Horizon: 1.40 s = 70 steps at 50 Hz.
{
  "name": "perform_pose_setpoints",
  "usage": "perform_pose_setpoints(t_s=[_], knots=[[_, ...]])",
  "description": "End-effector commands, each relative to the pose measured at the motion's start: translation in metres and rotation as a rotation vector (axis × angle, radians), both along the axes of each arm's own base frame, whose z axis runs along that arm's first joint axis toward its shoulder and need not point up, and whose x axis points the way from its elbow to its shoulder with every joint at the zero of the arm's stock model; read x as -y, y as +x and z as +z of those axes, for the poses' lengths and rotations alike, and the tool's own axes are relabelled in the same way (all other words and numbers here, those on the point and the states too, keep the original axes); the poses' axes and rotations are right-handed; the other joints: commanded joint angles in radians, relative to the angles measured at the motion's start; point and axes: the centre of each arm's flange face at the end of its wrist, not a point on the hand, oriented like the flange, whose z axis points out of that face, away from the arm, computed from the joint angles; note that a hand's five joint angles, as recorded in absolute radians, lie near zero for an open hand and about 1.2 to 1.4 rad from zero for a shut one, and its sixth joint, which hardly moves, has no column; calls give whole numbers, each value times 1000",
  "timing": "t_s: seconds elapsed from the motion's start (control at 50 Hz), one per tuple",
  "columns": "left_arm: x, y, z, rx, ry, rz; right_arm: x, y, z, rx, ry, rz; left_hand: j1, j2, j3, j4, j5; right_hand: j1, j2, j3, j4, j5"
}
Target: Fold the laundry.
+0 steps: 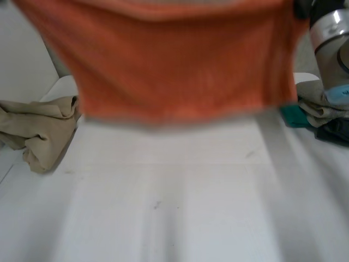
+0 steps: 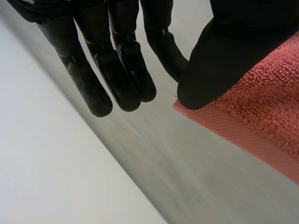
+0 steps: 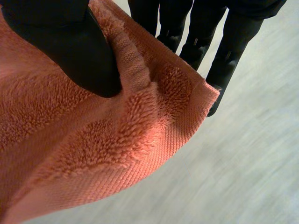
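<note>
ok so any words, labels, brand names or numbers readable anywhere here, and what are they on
None: no readable text in any view.
The orange towel shows plain pile and a woven border, no tag.
The beige garment, the clothes pile and the white table carry no lettering.

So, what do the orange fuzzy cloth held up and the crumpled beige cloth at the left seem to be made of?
The orange fuzzy cloth: probably cotton terry, matte; looped pile, flat ribbed border. The crumpled beige cloth: seemingly thin smooth woven fabric, soft folds; fibre unclear.
</note>
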Motion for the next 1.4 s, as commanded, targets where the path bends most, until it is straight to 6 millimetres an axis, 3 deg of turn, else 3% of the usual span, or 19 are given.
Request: perform_pose_setpoints(t_s=[0.02, 0.2, 0.28, 0.3, 0.34, 0.38, 0.46, 0.54, 0.6, 0.7, 1.16, 1.26, 1.4], knots=[[-8, 9, 58, -188, -261, -56, -4, 2, 12, 123, -269, 128, 242, 193, 198, 190, 218, 270, 212, 205, 195, 220], [1, 12, -24, -167, 36, -25, 6, 9, -51, 78, 33, 149, 242, 193, 198, 190, 218, 270, 212, 205, 195, 220], [2, 16, -67, -149, 142, -4, 6, 15, -92, 39, 191, 185, 242, 193, 198, 190, 218, 270, 212, 205, 195, 220], [1, 16, -88, -138, 195, 1, 4, 19, -113, 18, 264, 206, 242, 193, 198, 190, 218, 270, 212, 205, 195, 220], [-2, 16, -109, -126, 248, 5, 1, 21, -133, -2, 334, 219, 242, 193, 198, 190, 218, 270, 212, 205, 195, 220], [-7, 14, -140, -109, 325, 5, -5, 23, -163, -25, 433, 228, 242, 193, 198, 190, 218, 270, 212, 205, 195, 220], [-18, 11, -184, -71, 419, -3, -14, 22, -204, -60, 567, 217, 242, 193, 198, 190, 218, 270, 212, 205, 195, 220], [-26, 10, -208, -41, 447, -15, -21, 16, -226, -84, 663, 182, 242, 193, 198, 190, 218, 212, 154, 147, 137, 162], [-31, 10, -214, -31, 445, -27, -28, 12, -234, -102, 732, 160, 242, 193, 198, 190, 218, -84, -143, -149, -159, -134], [-35, 14, -211, -26, 432, -27, -33, 4, -238, -118, 802, 128, 242, 193, 198, 190, 218, -288, -346, -353, -363, -338], [-58, 17, -189, -13, 469, -63, -50, -19, -198, -144, 896, 107, 242, 193, 198, 190, 218, -285, -343, -350, -360, -335], [-60, 16, -188, -17, 473, -68, -54, -18, -206, -174, 906, 122, 242, 193, 198, 190, 218, -285, -343, -350, -360, -335], [-61, 13, -191, -17, 484, -72, -48, -19, -235, -237, 893, 97, 242, 193, 198, 190, 218, -291, -349, -356, -366, -341]])
